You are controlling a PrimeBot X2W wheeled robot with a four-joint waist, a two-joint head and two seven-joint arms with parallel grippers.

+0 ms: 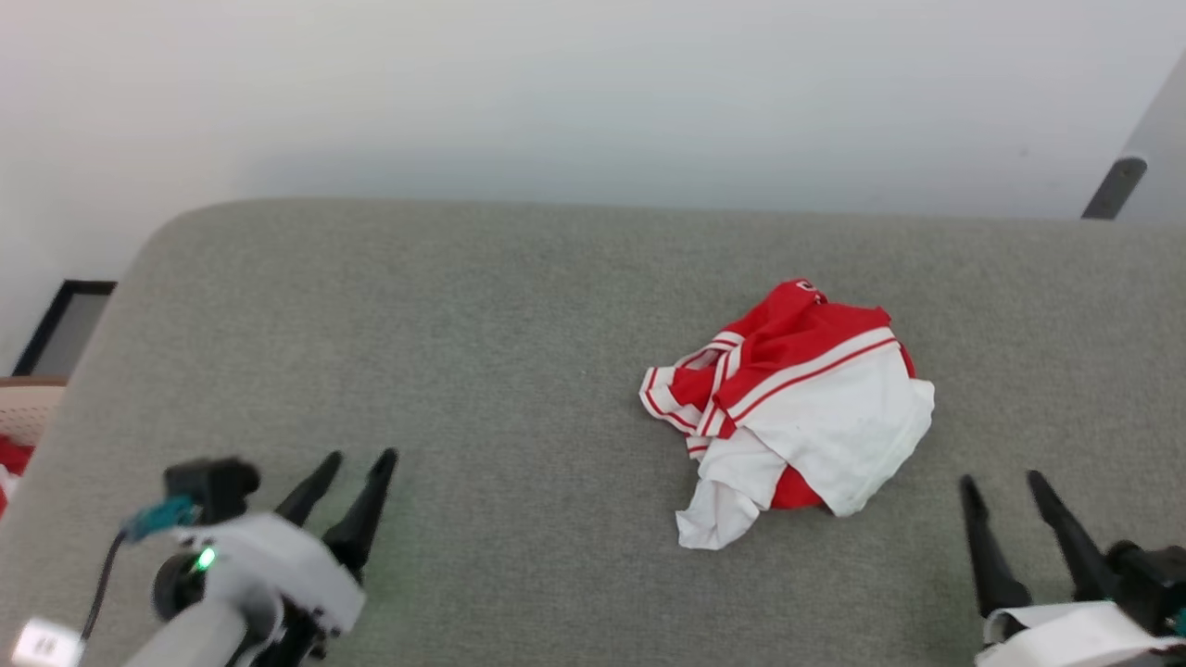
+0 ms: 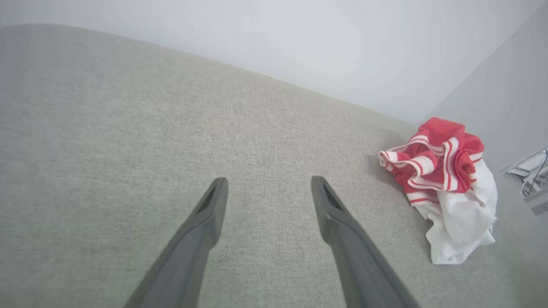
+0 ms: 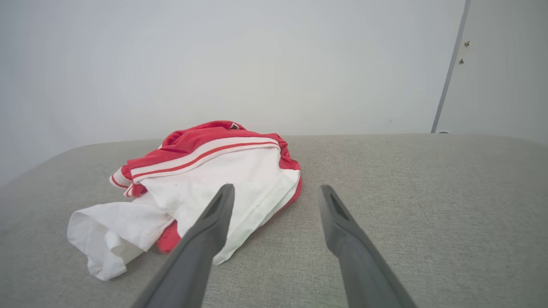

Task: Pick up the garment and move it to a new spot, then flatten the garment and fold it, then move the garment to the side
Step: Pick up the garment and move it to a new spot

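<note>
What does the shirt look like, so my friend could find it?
Look at the big grey padded surface before the white wall. On its right half, near the right gripper, the garment lies in a crumpled heap. It is red with striped trim and white sleeves, and it lies on the grey, unlike the other red cloth off the left edge by a beige rim.

Soft cloth garment (image 1: 797,408), matt felt table (image 1: 463,324)

— What do you count out there?
— You've got one garment (image 1: 788,408) and one grey pad (image 1: 463,324).
— Anything else?
— Two grippers for you: left gripper (image 1: 361,454), right gripper (image 1: 1000,477), two fingers (image 2: 203,231) each.
</note>
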